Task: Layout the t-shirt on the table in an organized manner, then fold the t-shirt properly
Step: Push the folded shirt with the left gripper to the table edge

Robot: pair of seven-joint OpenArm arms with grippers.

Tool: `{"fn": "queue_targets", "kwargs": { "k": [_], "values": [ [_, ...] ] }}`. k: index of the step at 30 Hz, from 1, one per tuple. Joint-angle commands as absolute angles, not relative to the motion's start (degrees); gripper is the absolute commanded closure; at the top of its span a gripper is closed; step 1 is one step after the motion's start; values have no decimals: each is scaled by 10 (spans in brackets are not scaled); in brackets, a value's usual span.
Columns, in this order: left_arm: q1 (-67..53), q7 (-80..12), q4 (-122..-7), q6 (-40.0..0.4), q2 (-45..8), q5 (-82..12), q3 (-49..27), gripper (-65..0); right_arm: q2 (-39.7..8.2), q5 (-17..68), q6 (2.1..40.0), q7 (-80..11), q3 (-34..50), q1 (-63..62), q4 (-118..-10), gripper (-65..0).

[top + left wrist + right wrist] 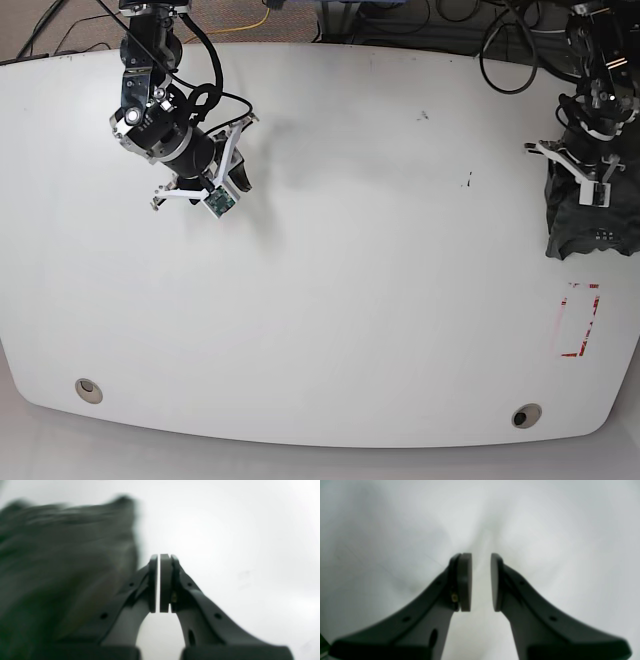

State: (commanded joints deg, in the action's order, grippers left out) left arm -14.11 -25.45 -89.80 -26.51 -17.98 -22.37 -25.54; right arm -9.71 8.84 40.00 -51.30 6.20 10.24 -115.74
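Two arms stand over your large white smooth table, one near each far corner. The dark charcoal-grey cotton t-shirt lies bunched in a soft, wrinkled heap at the table's right edge, just above the red tape rectangle. In the left wrist view the t-shirt shows as a blurred, creased mass to one side of the left gripper. That gripper's flat dark pads are all but together, only a hairline slit between them, and nothing is held there. It hangs at the heap; you cannot tell whether it touches the cloth. The right gripper has its rounded pads apart with a clear gap, bare tabletop behind. It hovers near the far left corner, well apart from the shirt. Two round grommet holes sit along the near edge.
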Motion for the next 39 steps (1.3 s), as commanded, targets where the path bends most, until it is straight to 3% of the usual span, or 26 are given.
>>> {"fn": "queue_targets", "kwargs": {
  "k": [9,21,28,35,39],
  "values": [
    [-95,-254,-801,-269,-176,-174,-257,-4,-100,88,400,-513,64,106,-1160,-122],
    [-97,-195,-690,-269,-232,-175,-303,-4,-109,88,400,-513,65,108,-1161,-122],
    [-102,-195,-687,-270,-260,-175,-326,-4,-109,88,400,-513,80,108,-1161,-122],
    [-116,-198,-752,-333,-258,-177,-332,-3,-106,88,400,-513,81,108,-1161,-122],
    [-123,-209,-813,-335,-239,-175,-333,-3,-107,88,400,-510,81,105,-1161,-122]
  ]
}}
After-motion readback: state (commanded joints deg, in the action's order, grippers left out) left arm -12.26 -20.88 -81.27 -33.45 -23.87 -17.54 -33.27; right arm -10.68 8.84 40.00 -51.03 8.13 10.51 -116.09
